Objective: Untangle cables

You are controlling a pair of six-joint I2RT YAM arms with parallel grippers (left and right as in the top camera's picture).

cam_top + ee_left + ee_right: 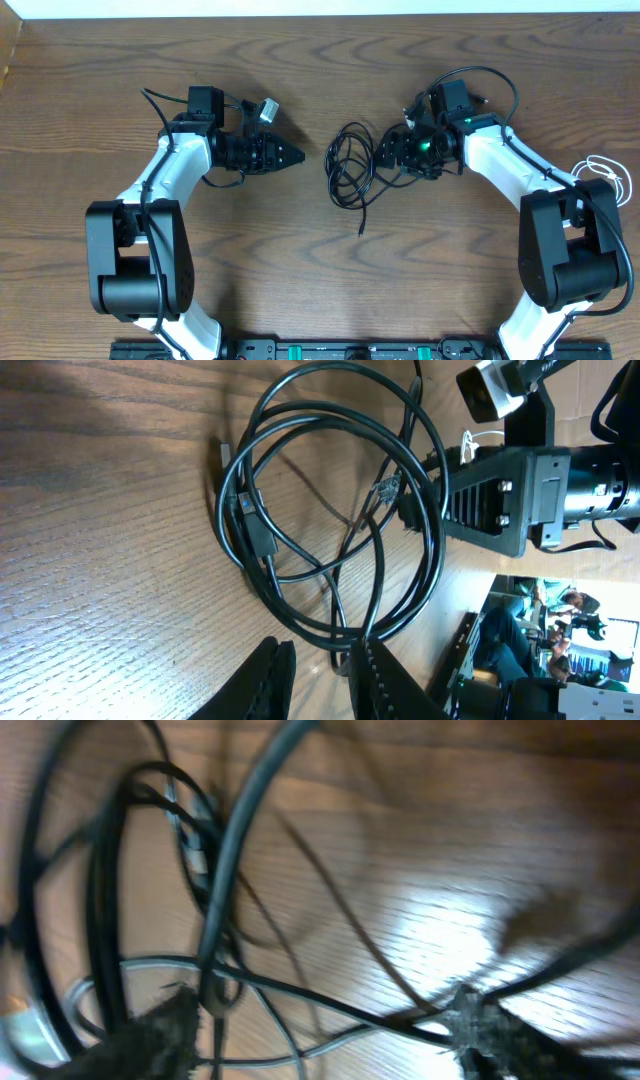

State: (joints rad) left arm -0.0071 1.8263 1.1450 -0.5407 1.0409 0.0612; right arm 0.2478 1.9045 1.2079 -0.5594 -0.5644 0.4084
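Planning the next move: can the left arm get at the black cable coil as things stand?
Probably yes. The left hand points straight at the black cable coil with only bare table between; the right hand sits at its far side.

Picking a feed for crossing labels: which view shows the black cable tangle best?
Left wrist: the black cable tangle fills the frame in focus, loops and crossings separable. Overhead shows it whole but small. Right wrist is too close and blurred; only a few strands show.
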